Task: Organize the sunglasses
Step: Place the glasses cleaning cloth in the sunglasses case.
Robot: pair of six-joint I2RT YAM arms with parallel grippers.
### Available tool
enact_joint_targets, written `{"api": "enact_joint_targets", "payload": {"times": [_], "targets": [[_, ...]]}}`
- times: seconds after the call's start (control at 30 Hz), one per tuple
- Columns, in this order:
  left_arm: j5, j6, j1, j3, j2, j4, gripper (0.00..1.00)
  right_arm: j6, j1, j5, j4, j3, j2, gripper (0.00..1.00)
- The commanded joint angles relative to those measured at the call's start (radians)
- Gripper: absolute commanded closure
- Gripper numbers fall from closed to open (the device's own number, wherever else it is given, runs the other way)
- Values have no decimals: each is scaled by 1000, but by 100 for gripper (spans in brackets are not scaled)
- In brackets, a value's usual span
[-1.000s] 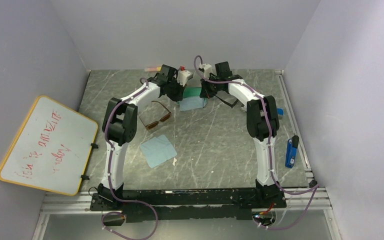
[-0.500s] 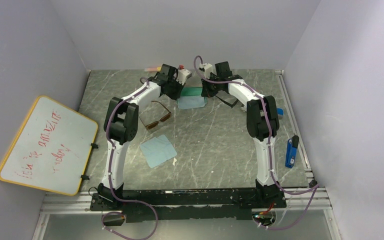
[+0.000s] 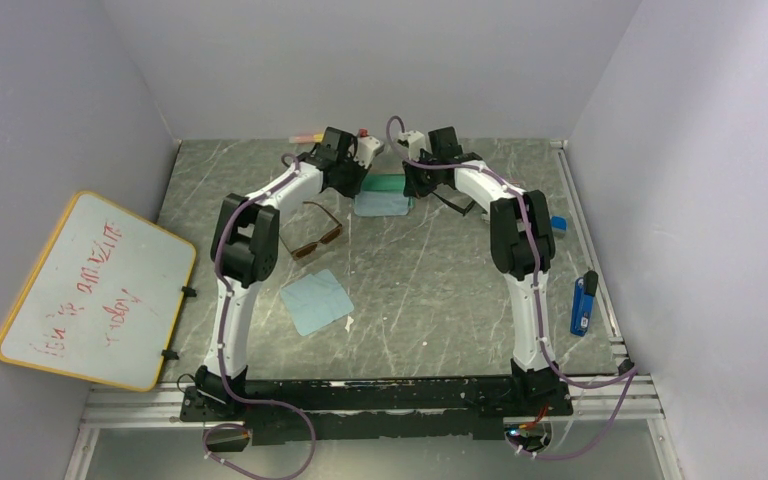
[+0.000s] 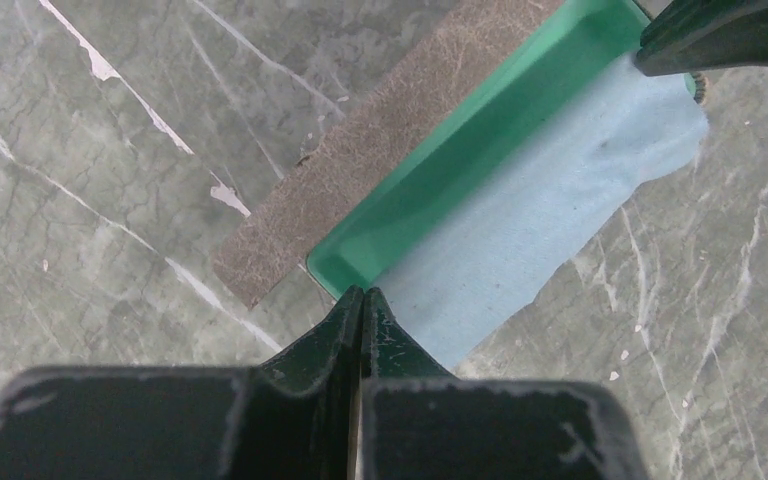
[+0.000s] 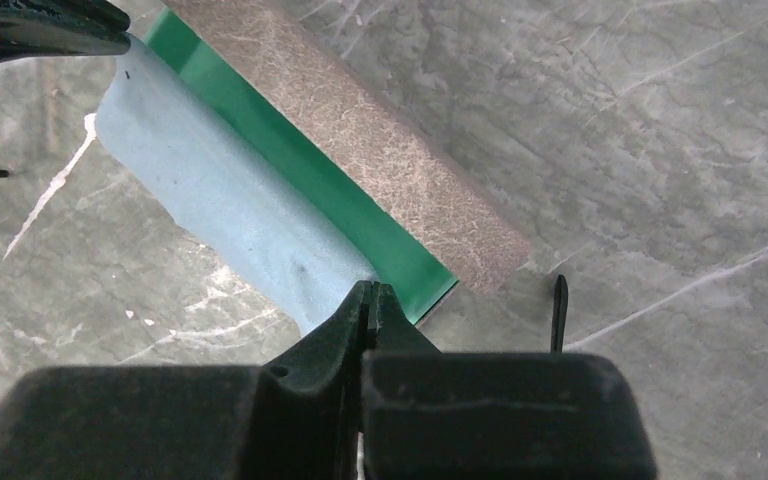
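The thin-framed amber sunglasses (image 3: pixel 313 232) lie on the desk (image 3: pixel 430 290) beside the left arm, and what looks like the black-framed pair (image 3: pixel 457 205) sits by the right forearm. The left end effector (image 4: pixel 362 298) and right end effector (image 5: pixel 370 298) are pressed closed, each pinching an opposite corner of a light-blue cloth (image 4: pixel 550 200) stretched over the open green-lined case (image 4: pixel 430 170). The step appears to be lining the case, so the next move is to release the cloth flat inside and then fetch a pair.

Behind the right arm (image 3: pixel 515 235), what may be the black sunglasses (image 3: pixel 457 206) shows only a sliver; writing on the whiteboard (image 3: pixel 95 290) is too small to read.
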Motion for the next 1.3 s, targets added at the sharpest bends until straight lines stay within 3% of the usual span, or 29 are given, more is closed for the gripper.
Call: {"api": "enact_joint_targets", "payload": {"times": [0.0, 1.27], "targets": [[-2, 7, 3, 57, 22, 7, 95, 3, 7, 23, 38, 47, 8, 100], [-63, 2, -15, 82, 50, 18, 95, 17, 18, 92, 115, 3, -15, 100]]}}
